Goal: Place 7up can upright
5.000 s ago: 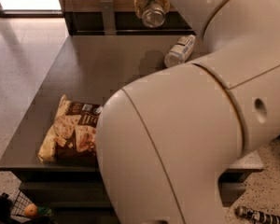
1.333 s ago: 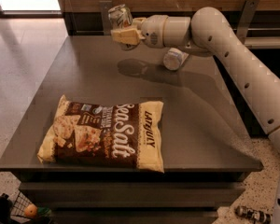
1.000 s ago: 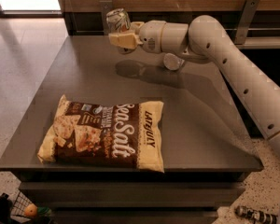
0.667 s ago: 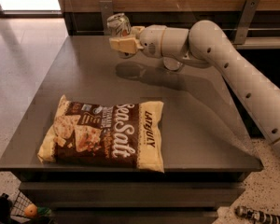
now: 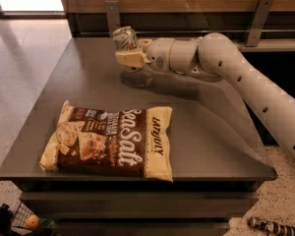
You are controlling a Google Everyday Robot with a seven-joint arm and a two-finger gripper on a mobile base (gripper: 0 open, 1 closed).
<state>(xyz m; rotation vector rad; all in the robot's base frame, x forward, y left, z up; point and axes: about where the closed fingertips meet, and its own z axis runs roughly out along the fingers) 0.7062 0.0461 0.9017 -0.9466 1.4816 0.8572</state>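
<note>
Fingers clamped on the can (image 5: 125, 37), the gripper (image 5: 129, 57) has tipped it nearly upright above the table's (image 5: 211, 132) far side. Only lowering and letting go seem left.

The chip bag (image 5: 110, 142) fills the near left of the bench (image 5: 211, 146). Beyond the bag, the end effector (image 5: 130, 53), clamped on a can (image 5: 125, 37), and its arm (image 5: 246, 82) bar the far middle and right. Bare bench lies right of the bag and beyond it leftward.
</note>
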